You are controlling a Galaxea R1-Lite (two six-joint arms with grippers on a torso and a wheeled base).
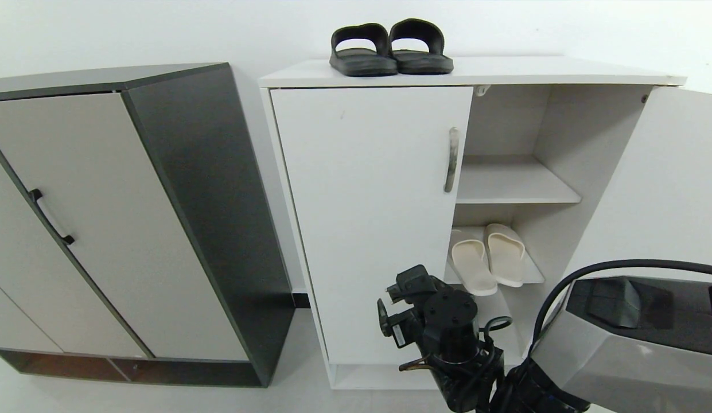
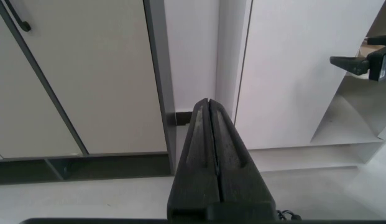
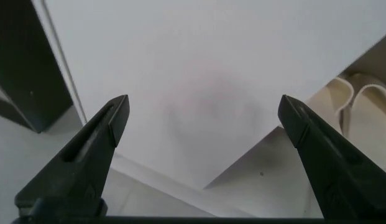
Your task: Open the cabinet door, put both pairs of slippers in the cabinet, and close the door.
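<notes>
We are looking at the white cabinet (image 1: 505, 71) with its right door (image 1: 665, 183) standing wide open and its left door (image 1: 367, 218) shut. The cream slippers (image 1: 487, 258) are lying side by side on the lower shelf (image 1: 533, 275) inside, so we are judging that half of the loading is done. The black slippers (image 1: 390, 49) are sitting as a pair on the far left part of the cabinet top, untouched.

The right gripper (image 3: 204, 102) is hanging low and near us, facing the shut left door with its jaws spread wide and nothing between them. The left gripper (image 2: 208, 112) is waiting farther left, pointing at the gap between the white cabinet and the dark cabinet (image 1: 206, 201), its jaws pressed together on nothing.

We are taking the black pair as the step in hand. The next move is calling for a high reach to the cabinet top, a grasp on the slippers, then a carry down and right into the open half, probably onto the bare upper shelf (image 1: 516, 183), before the door is swung shut.
</notes>
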